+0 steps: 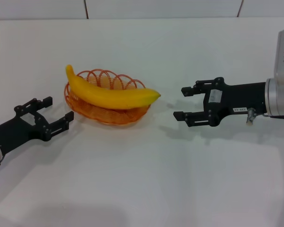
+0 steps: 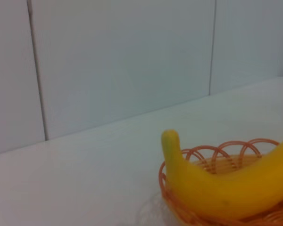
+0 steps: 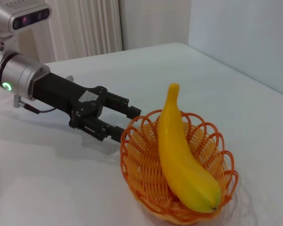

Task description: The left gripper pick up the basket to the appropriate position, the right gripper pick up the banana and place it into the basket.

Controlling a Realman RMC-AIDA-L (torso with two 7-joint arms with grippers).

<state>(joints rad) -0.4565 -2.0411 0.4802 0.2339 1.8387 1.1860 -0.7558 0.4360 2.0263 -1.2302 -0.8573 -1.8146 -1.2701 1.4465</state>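
Left gripper: lower left of the head view, low over the table, fingers spread with nothing between them, tips pointing toward the basket and stopping just short of its near-left rim. In the right wrist view the same claw shows at centre left, its tips just beside the basket's wire loops; whether they touch the rim cannot be told.

Right gripper: right of centre in the head view, on a black arm that ends in a bulky white sleeve at the right edge. Fingers spread, empty, pointing at the banana's end but clearly apart from it.

Basket: orange wire, left of centre in the head view, standing on the table between the two claws. In the right wrist view it fills the lower middle; in the left wrist view it sits at the lower right.

Banana: yellow, lying across the basket and resting on its rim, one end rising past the upper-left rim, the other jutting over the right rim toward the right gripper. Also seen at and.

Table: white, plain.

Wall: pale panels behind the table's far edge.
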